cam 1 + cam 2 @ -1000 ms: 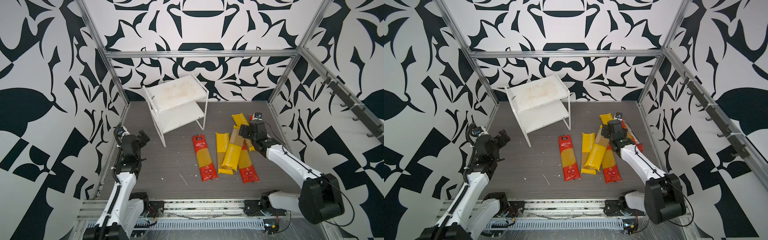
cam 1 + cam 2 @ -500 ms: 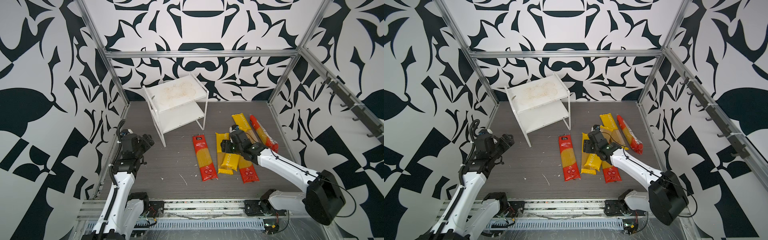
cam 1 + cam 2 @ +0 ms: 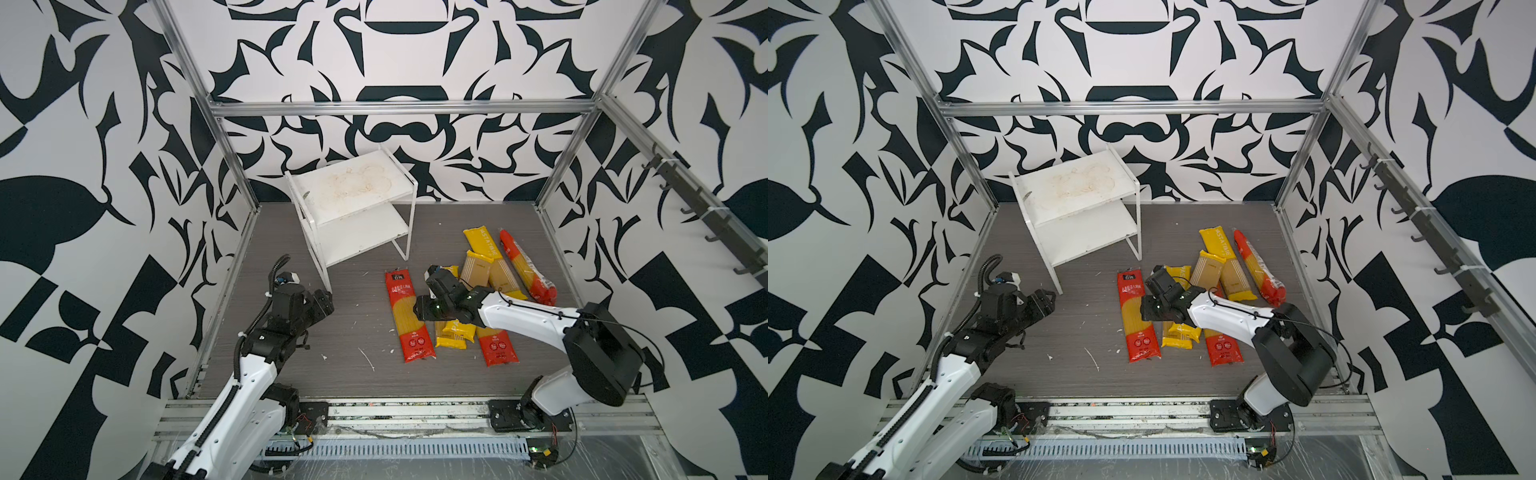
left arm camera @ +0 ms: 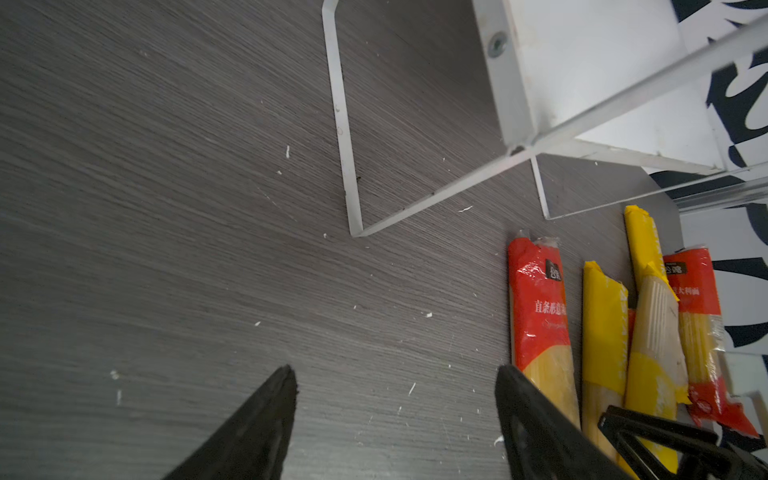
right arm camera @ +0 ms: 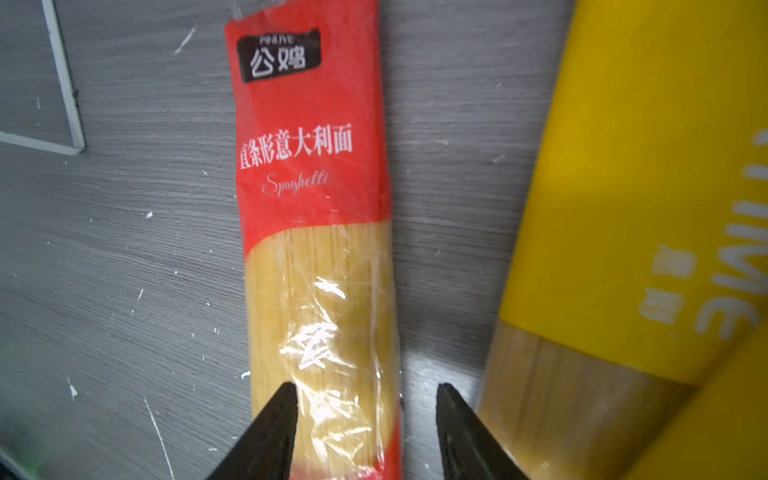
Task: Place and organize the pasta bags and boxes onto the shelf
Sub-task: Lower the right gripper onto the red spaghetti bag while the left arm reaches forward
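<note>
The white two-tier shelf (image 3: 349, 187) (image 3: 1075, 187) stands at the back, both boards bare. The pasta packs lie on the floor to its right. A red pack (image 3: 409, 320) (image 5: 316, 249) lies apart on the left, and yellow packs (image 3: 482, 245) and other red packs (image 3: 525, 268) overlap in a pile. My right gripper (image 3: 422, 309) (image 5: 365, 390) hovers open over the left red pack's clear middle. One finger is above the pack and the other is above the gap beside it. My left gripper (image 3: 328, 299) (image 4: 395, 370) is open over bare floor near the shelf's front leg.
A yellow pack (image 5: 623, 187) lies close beside the red pack in the right wrist view. The shelf's thin frame legs (image 4: 345, 166) rest on the grey wood-grain floor (image 3: 353, 365), which carries white crumbs. Patterned walls and metal posts close in the cell.
My right arm has swung left from the far pile to the left red pack while its jaws narrowed. My left arm has reached toward the shelf's front leg, its jaws slightly narrower.
</note>
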Available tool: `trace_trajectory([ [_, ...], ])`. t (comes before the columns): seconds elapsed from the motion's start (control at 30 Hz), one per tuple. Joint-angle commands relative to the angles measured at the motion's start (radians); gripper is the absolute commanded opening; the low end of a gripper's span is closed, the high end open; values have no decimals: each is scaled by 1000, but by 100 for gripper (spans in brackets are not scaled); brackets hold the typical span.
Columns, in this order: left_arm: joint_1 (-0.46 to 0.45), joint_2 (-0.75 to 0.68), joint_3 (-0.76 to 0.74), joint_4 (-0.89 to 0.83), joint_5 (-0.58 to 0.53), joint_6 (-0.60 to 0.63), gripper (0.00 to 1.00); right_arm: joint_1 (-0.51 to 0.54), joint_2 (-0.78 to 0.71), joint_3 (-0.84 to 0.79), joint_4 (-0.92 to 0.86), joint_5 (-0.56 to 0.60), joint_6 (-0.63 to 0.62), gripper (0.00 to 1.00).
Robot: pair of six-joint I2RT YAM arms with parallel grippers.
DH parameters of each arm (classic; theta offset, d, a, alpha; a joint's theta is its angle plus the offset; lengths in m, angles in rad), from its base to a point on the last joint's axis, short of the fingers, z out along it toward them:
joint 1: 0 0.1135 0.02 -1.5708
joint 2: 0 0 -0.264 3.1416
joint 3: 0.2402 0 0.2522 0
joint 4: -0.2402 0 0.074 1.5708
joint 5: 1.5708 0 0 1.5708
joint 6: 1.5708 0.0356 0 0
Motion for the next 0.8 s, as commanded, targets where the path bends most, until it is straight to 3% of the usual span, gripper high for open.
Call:
trace_trajectory([
  [0.0, -2, 71, 10, 108, 2, 5, 78, 3, 21, 33, 63, -49, 20, 57],
  [0.2, -2, 233, 63, 193, 81, 11, 74, -1, 75, 46, 65, -64, -10, 60],
  [0.57, -11, 125, 23, 21, 128, -99, 68, -78, 130, -10, 154, -165, 17, 63],
  [0.7, -89, 80, 14, -12, 101, -162, 66, -78, 158, -45, 219, -186, 50, 57],
  [0.77, -148, 67, 19, -23, 67, -191, 66, -78, 155, -69, 265, -192, 67, 48],
])
